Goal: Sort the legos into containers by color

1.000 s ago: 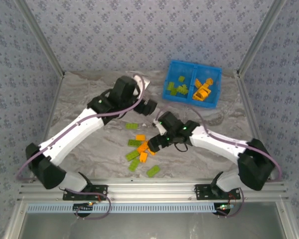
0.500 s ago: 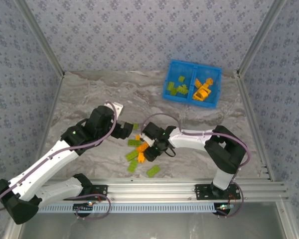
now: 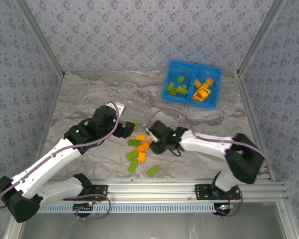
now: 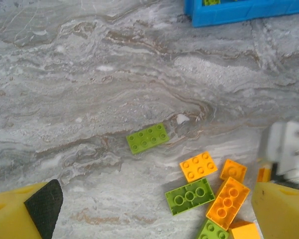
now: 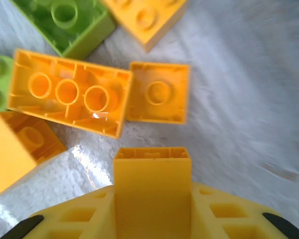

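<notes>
Setting: enclosed robot test cell.
Aluminium frame post [image 3: 40,40] at 11 o'clock, patterned backdrop panels [image 3: 139,35] at 12, marbled tabletop [image 3: 99,89], slotted mounting rail [image 3: 154,189] at 6.

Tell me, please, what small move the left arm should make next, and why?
Probably lower the left gripper, nudging it forward, onto the lone green brick. Its jaws stand wide open and hold nothing. That brick lies flat on the table, apart from the mixed pile, so closing on it shouldn't disturb the others.
</notes>
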Controlling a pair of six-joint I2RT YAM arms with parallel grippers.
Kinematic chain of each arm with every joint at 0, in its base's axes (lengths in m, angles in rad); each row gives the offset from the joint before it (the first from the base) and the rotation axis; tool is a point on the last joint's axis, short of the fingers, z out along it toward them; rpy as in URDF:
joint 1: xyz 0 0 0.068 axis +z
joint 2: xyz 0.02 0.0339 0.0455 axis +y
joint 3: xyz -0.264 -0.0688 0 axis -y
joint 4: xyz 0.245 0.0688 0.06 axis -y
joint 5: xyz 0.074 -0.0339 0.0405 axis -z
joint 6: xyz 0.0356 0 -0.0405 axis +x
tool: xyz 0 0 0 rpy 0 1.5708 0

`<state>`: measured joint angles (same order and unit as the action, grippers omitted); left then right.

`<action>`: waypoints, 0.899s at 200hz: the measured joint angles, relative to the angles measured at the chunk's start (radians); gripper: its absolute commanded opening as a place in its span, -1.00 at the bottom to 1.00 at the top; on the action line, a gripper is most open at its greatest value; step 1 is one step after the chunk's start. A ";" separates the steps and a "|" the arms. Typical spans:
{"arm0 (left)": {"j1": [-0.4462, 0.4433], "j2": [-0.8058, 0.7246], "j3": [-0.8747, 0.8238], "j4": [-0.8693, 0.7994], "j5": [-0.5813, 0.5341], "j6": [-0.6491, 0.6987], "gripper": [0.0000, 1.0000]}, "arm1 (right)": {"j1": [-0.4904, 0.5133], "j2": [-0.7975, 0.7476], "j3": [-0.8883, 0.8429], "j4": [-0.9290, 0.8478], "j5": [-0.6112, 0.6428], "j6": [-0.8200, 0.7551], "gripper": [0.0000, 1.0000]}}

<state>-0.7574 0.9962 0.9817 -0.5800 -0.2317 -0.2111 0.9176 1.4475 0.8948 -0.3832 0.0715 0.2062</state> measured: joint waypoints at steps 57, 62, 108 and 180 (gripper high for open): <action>0.000 -0.079 -0.044 0.064 0.082 0.000 0.98 | -0.368 -0.304 -0.044 0.162 0.104 0.098 -0.18; 0.000 -0.082 -0.044 0.065 0.088 0.000 0.99 | -0.410 -0.295 -0.037 0.169 0.115 0.107 -0.18; 0.000 -0.128 -0.062 0.068 0.155 -0.010 0.99 | -0.684 -0.011 0.151 0.224 0.203 0.154 -0.22; 0.000 -0.195 -0.068 -0.038 0.098 -0.053 0.99 | -0.820 0.614 0.879 0.057 0.230 0.196 -0.16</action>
<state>-0.7574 0.8009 0.9134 -0.6178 -0.1341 -0.2638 0.0978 2.0613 1.7741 -0.3260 0.3012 0.4019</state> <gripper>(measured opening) 0.994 0.401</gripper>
